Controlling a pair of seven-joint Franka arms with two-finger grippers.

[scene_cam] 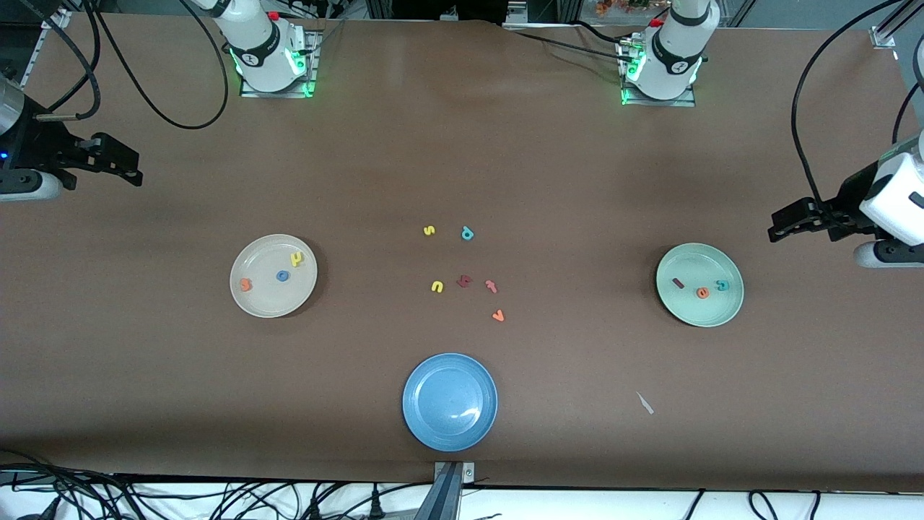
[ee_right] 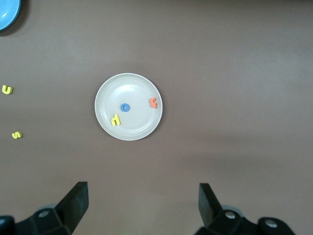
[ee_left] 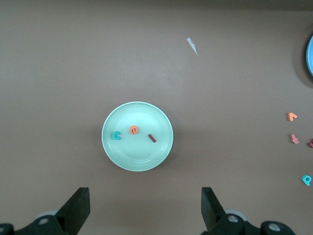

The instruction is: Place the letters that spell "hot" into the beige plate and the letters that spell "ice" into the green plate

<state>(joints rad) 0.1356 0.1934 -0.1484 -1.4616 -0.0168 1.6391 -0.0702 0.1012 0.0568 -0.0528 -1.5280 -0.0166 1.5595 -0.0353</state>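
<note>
Yellow h [scene_cam: 297,258], blue ring o [scene_cam: 282,275], orange t [scene_cam: 246,284] lie in round beige plate [scene_cam: 253,307]; maroon i [scene_cam: 678,283], orange e [scene_cam: 702,292], teal c [scene_cam: 722,286] in mint-green plate [scene_cam: 686,310]. Left end effector [ee_left: 145,208] and right end effector [ee_right: 143,205] spread, empty, parked up over the table ends. Risk: a needless further reach could knock a plate.

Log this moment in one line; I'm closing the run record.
round beige plate: h, o, t in | round green plate: i, c, e in | left gripper, right gripper: open, empty

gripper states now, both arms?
Left gripper: open, empty, above the green plate.
Right gripper: open, empty, above the beige plate.
</note>
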